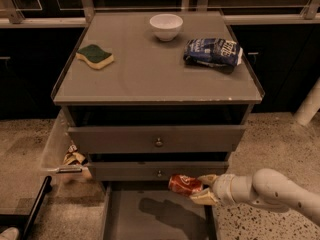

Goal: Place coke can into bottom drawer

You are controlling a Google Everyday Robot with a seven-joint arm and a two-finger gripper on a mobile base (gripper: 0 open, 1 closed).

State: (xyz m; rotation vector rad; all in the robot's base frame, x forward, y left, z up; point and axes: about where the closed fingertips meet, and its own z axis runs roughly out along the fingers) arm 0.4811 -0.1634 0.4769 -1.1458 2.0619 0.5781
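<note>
- Gripper [202, 188] grasps the coke can [184, 184] sideways over the far end of the open bottom drawer [125, 224], just below the middle drawer [150, 171].
- Risk — released here, the can may roll or bounce; lifting could knock that drawer front.

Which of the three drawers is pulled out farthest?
The bottom drawer, the low tray beneath the two knobbed drawers; the gripper holds the coke can sideways over it.

bottom drawer [125, 220]: front cropped | coke can [183, 183]: end seemingly hidden in gripper [199, 189]
</note>
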